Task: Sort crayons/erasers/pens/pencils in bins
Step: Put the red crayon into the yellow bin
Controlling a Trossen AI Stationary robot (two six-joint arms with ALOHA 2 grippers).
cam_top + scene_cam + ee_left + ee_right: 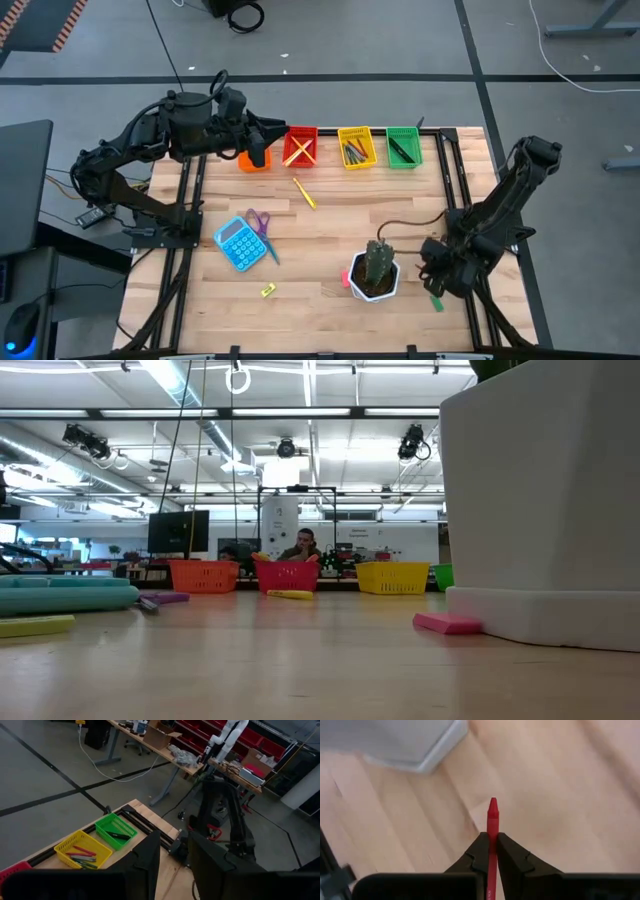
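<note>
Left jaws (262,135) sit partway apart with nothing in them, up over the orange bin (254,160) at the worktop's (330,235) back edge. Right jaws (490,851) are pinched tight on a red crayon (492,822), low beside the white pot (373,278).

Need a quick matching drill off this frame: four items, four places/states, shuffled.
Items:
1. red crayon
2. blue calculator
3. pink eraser
4. left gripper

Places/states:
A. above the orange bin
B. on the table beside the white pot
C. pinched between the right gripper fingers
D. next to the purple-handled scissors

Pairs: 1-C, 2-D, 3-B, 4-A
</note>
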